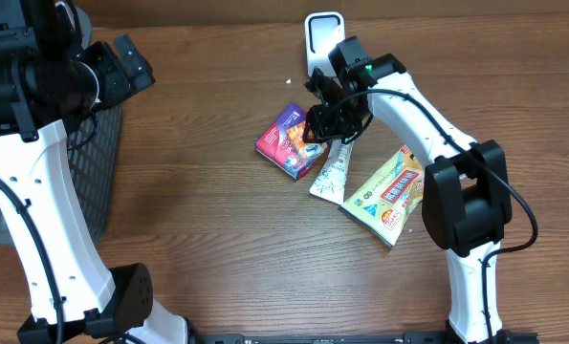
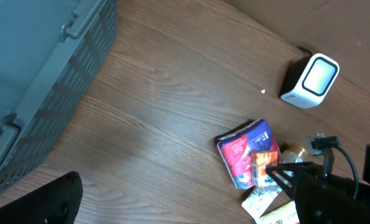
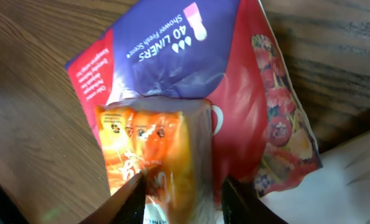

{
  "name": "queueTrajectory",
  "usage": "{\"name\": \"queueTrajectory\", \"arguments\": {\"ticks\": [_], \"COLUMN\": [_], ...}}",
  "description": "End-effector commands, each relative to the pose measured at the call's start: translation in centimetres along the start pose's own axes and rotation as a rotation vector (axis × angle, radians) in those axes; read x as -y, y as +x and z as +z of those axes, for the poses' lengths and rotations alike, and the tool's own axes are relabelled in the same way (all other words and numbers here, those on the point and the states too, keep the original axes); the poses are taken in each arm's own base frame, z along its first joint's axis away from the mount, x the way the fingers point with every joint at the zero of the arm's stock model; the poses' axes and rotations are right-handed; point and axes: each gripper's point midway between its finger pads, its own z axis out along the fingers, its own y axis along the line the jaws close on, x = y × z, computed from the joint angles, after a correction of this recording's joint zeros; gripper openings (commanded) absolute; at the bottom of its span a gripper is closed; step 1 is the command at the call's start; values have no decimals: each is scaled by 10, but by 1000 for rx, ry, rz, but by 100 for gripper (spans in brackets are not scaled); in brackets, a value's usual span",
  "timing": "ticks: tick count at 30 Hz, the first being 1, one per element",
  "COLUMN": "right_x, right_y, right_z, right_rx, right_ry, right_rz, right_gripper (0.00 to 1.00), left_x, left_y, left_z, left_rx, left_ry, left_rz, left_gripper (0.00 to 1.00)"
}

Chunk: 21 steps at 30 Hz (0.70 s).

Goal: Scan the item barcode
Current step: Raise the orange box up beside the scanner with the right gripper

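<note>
Orange packet [image 3: 153, 155]: well off to its left, left gripper [image 1: 134, 63] gapes empty. Right gripper [image 3: 183, 190] clamps packet, long axis out from fingertips, over purple liner pack [image 1: 282, 139]. Scanner [image 1: 323, 38] near, straight ahead of gripper; right arm nearer.

Scanner [image 1: 323, 38] is parked at the back; liner pack [image 1: 284, 143], tube [image 1: 329, 178] and snack bag [image 1: 387, 194] are bunched in front, pouch [image 3: 153, 155] over the pack, basket [image 1: 100, 162] far left.

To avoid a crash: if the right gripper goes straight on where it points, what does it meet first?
The orange packet between the fingers of the right gripper. Just behind it lies the purple and red pack, though the gap between them is unclear.
</note>
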Motion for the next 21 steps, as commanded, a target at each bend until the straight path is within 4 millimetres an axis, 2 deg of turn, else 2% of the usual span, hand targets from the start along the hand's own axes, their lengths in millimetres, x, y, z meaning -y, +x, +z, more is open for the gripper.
{"name": "queueTrajectory", "arguments": {"ticks": [1, 7, 12, 17, 21], "right_x": [2, -7, -22, -26, -29], "right_y": [2, -2, -11, -19, -30], "right_z": [3, 1, -12, -31, -67], "right_rx": [-4, 10, 36, 72, 139], "right_ry": [5, -47, -160, -309, -538], "right_rz": [-3, -3, -2, 29, 56], "right_gripper": [36, 4, 4, 4, 4], "left_x": [-1, -1, -1, -1, -1], "left_y": [0, 0, 0, 0, 0], "left_z": [1, 1, 1, 1, 1], "left_rx": [1, 1, 1, 1, 1], "left_ry": [-6, -6, -6, -6, -6], "left_rz": [-3, -3, -3, -3, -2], "left_gripper": [100, 100, 100, 100, 100]}}
